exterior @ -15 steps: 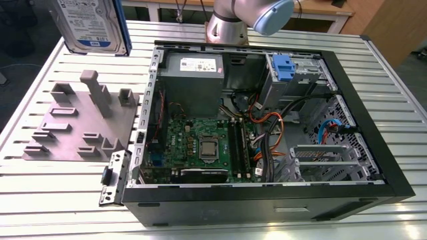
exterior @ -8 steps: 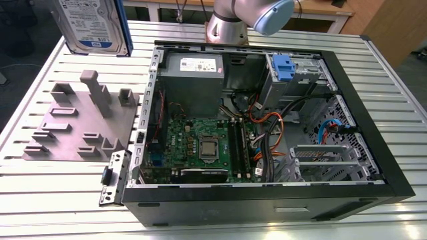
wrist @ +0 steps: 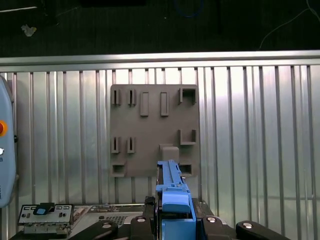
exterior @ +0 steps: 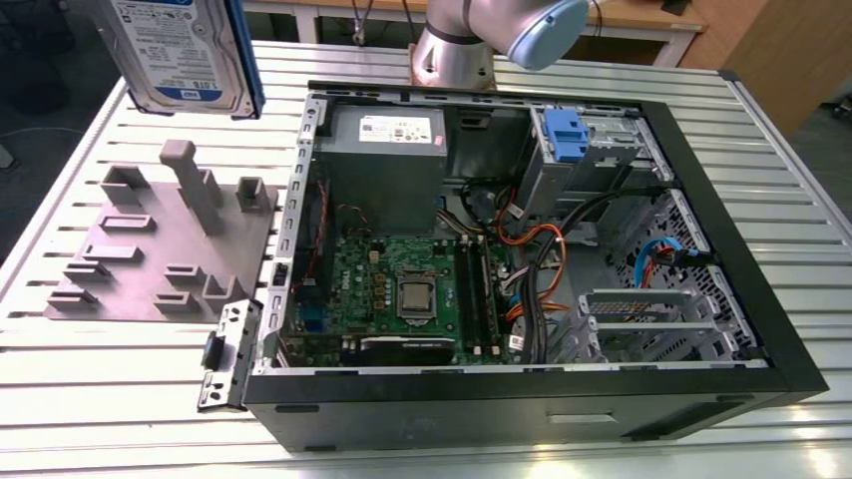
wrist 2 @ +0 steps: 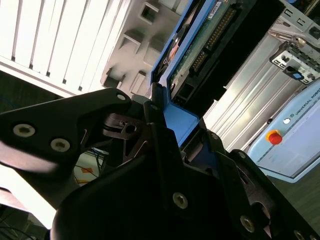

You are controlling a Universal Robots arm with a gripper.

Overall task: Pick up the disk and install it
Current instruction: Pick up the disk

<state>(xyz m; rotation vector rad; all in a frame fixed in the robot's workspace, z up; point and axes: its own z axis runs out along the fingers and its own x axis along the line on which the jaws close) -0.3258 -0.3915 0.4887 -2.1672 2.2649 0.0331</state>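
The black jaws squeeze the disk (exterior: 180, 50) by its blue frame (wrist: 172, 197), up in the air over the grey holder plate (exterior: 147, 254) on the tabletop (exterior: 134, 399), its top cut off in the exterior view.

The slatted metal table (exterior: 120, 384) carries a grey fixture plate (exterior: 147, 244) just beside an open computer case (exterior: 506, 411).

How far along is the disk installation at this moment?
Pickup looks done: the disk is in the air above the grey fixture plate, clear of it. In hand: the gripper is shut on the disk's blue carrier frame. Left: installing, as the disk is not yet inside the open computer case.
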